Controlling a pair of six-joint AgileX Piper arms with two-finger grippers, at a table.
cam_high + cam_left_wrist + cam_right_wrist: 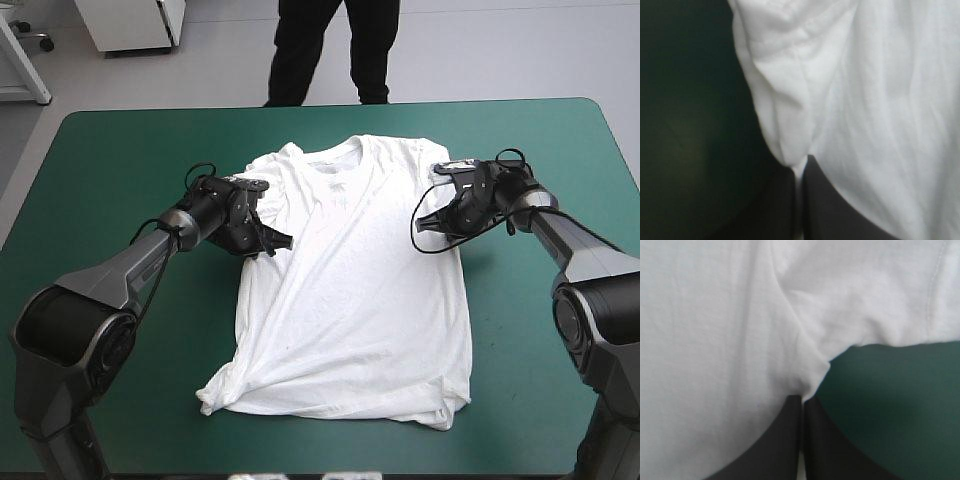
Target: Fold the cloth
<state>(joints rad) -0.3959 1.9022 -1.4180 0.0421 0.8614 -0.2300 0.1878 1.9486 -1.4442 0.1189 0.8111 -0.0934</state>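
The left gripper (270, 238) and the right gripper (428, 222) are each clamped on the T-shirt (350, 300) at an armpit; the left pinch seems thin. The shirt lies spread at mid-frame, collar toward the top. It is probably light, soft and limp, so the seams give the best hold.

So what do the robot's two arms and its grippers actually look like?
The left arm and right arm are glossy dark grey with bulky rounded joints, tapering toward the wrists. The left gripper and right gripper each have two slim black fingers, straight and tapering to narrow tips.
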